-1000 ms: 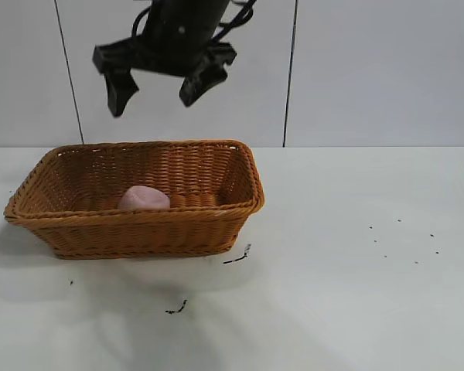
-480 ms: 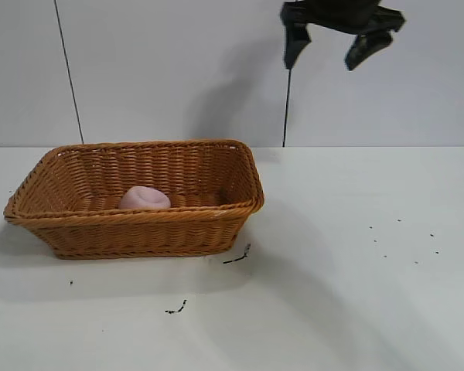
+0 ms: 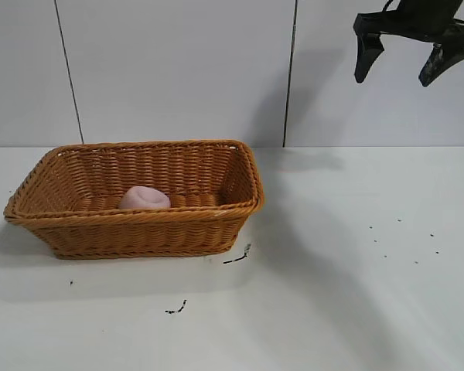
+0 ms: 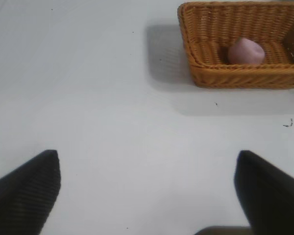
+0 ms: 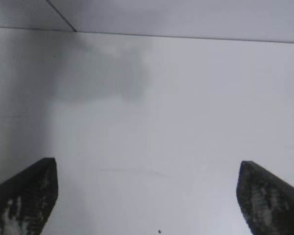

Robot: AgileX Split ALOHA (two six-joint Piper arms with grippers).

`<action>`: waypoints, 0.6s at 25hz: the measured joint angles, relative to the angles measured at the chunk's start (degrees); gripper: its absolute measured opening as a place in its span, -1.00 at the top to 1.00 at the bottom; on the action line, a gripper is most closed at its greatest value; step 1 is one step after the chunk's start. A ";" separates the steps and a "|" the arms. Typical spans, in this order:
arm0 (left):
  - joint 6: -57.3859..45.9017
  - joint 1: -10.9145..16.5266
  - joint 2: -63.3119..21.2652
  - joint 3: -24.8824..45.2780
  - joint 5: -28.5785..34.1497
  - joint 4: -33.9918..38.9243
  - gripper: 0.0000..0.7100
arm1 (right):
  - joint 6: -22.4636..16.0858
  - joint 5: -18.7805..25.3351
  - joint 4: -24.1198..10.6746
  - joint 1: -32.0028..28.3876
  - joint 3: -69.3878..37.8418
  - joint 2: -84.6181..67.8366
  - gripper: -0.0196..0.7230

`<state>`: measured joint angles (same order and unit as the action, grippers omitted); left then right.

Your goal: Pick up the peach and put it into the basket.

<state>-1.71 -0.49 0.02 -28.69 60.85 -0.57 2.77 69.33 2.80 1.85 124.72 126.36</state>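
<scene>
The pale pink peach lies inside the orange-brown wicker basket, near its front wall, on the left half of the table. The left wrist view shows the same peach in the basket from a distance. My right gripper hangs high at the upper right, far from the basket, open with nothing between its fingers. My left gripper is open and empty over bare table, well away from the basket; it does not appear in the exterior view.
Small dark specks and scraps lie on the white table in front of the basket and at the right. A white panelled wall stands behind the table.
My right gripper has swung from above the basket to the upper right, staying open and empty. The peach and basket have not moved.
</scene>
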 joint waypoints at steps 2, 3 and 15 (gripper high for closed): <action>0.00 0.00 0.00 0.00 0.00 0.00 -0.95 | -0.29 -0.06 0.00 0.00 -1.22 -2.33 -0.92; 0.00 0.00 0.00 0.00 0.00 0.00 -0.95 | -0.57 -0.06 0.00 0.00 -2.62 -4.22 -0.93; 0.00 0.00 0.00 0.00 0.00 0.00 -0.95 | -1.21 -0.02 0.00 0.00 -43.83 -49.74 -0.93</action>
<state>-1.71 -0.49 0.02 -28.69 60.85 -0.57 1.56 69.30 2.80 1.85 80.89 76.62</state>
